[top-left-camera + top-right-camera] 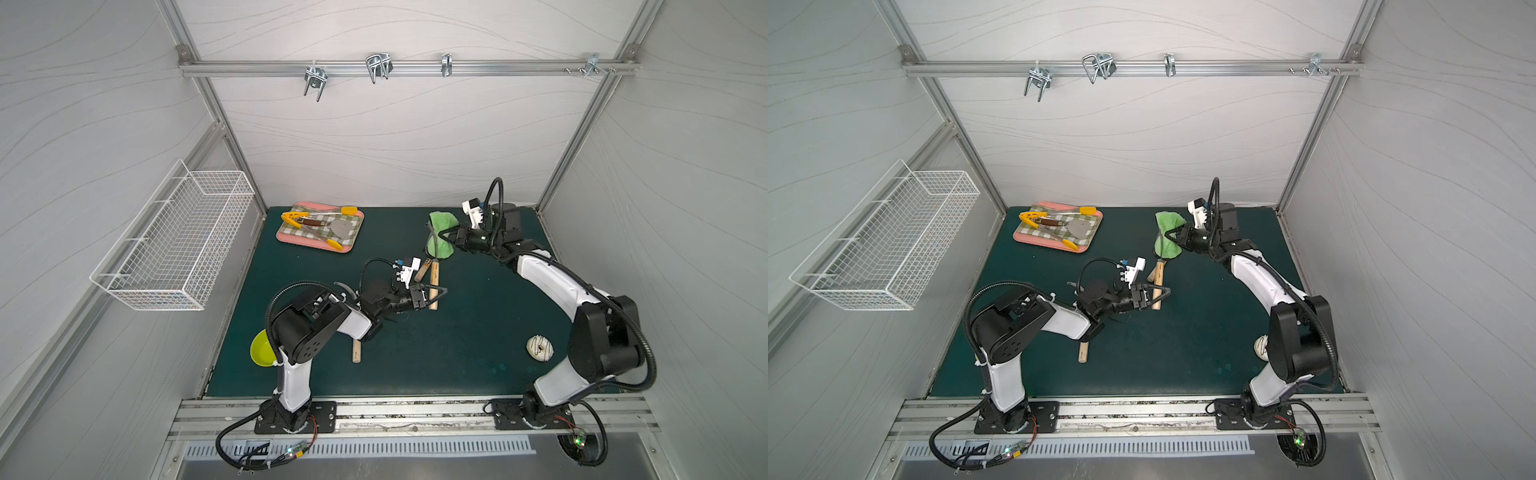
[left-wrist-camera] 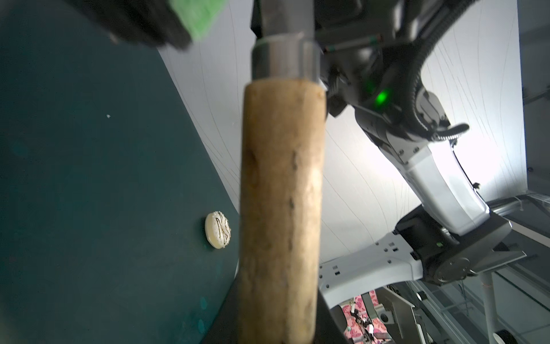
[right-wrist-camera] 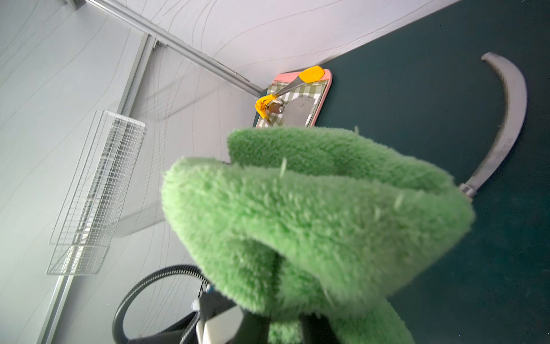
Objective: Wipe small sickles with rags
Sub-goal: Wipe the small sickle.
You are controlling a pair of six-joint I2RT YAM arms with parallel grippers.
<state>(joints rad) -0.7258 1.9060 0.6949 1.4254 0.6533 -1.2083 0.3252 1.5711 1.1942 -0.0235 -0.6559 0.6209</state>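
Nearest me, well short of the tray (image 1: 281, 237), a lime bowl (image 1: 261, 349) is sitting half under the L arm. An iced doughnut (image 1: 540, 348) is lying by the R arm, far off to the tray's R-arm side. A loose sickle (image 1: 356, 352) is lying just past the bowl, its handle poking out from under the L arm and its blade mostly hidden.

Further in, nearer than the tray and to its R-arm side, the L gripper (image 1: 437, 293) is pinching the wooden handle of the held sickle (image 1: 434, 272). Its jaws are pressing in from both sides, and the handle is pointing toward me. Can't tell if it's clear of the mat (image 1: 457, 353). Another sickle (image 1: 421, 270) is lying w/ its handle just beside the held one, on the tray side.

About level w/ the tray, the rag (image 1: 441, 249) is draping over the blade end of the held sickle, green side out. The R gripper (image 1: 444, 235) is clamping the rag, jaws closed on the fold. In the R wrist view a bare curved blade (image 3: 506, 119) is showing beside the rag; can't tell which sickle's.

On the tray, yellow-tipped tongs (image 1: 293, 219) and a spatula (image 1: 343, 227) are lying together. Beyond the tray, a wire basket (image 1: 174, 237) is hanging on the L-side wall, and metal hooks (image 1: 378, 66) are hanging off the back rail.
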